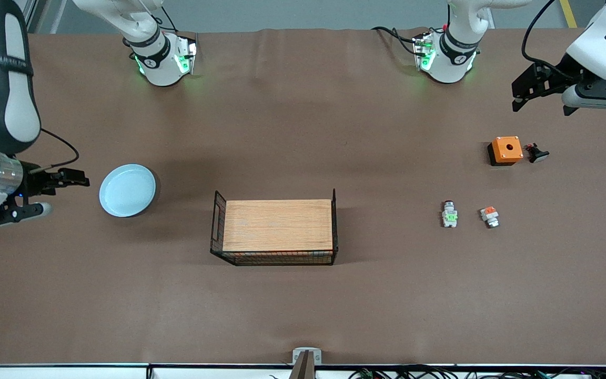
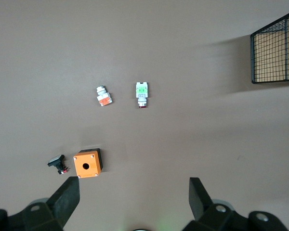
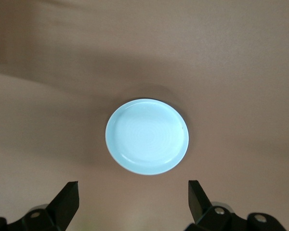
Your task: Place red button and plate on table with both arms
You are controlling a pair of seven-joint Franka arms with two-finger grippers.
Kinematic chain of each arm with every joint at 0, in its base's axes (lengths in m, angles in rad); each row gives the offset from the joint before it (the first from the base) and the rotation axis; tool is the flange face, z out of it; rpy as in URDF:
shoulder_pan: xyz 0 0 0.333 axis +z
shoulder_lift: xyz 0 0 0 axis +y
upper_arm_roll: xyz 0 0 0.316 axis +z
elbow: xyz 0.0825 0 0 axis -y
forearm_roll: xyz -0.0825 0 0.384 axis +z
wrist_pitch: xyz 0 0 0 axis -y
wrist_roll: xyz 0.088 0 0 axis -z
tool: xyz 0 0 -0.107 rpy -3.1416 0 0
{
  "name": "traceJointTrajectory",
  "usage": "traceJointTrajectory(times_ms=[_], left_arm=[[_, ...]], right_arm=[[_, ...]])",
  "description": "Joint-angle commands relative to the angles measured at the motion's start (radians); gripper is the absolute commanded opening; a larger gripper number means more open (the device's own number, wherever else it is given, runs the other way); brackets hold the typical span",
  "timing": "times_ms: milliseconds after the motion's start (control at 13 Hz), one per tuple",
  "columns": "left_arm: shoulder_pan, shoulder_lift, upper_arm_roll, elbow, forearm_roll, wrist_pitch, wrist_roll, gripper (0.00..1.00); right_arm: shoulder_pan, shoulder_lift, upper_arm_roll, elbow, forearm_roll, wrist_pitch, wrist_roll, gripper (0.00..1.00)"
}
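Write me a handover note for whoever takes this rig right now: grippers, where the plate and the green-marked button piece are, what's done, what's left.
Left gripper: open, empty, up over the left arm's end of the table, above the orange box.
Right gripper: open, empty, beside the plate at the right arm's end.
Plate: flat on the table, free of the gripper.
Red button: lying on the table beside the orange-marked piece, nearer the front camera than the orange box.
Wire tray: mid-table, nothing on it.
Done: both things rest on the table, released.
Left: nothing visible beyond parking the arms.
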Motion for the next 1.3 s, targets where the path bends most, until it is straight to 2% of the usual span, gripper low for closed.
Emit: traceJointTrajectory(times_ms=[0,230,690,920,1227], left_arm=[[0.004,-0.024,-0.005,-0.019,0.003,0.001,0.002,1.00],[0.006,-0.022,-0.005,-0.019,0.001,0.004,0.002,1.00],[0.006,-0.022,-0.005,-0.019,0.001,0.007,0.002,1.00],[0.007,-0.021,-0.005,-0.019,0.001,0.007,0.002,1.00],[0.007,-0.022,-0.005,-0.019,0.001,0.007,0.004,1.00]], right_arm=[[0.051,-0.105,0.004,-0.008,-0.045,-0.078,0.094,1.00],[0.061,-0.211,0.047,-0.009,-0.068,-0.141,0.113,1.00],[0.019,-0.354,0.066,-0.012,-0.112,-0.231,0.217,1.00],[-0.132,-0.377,0.171,-0.009,-0.112,-0.247,0.214,1.00],[-0.136,-0.375,0.172,0.024,-0.112,-0.303,0.222,1.00]])
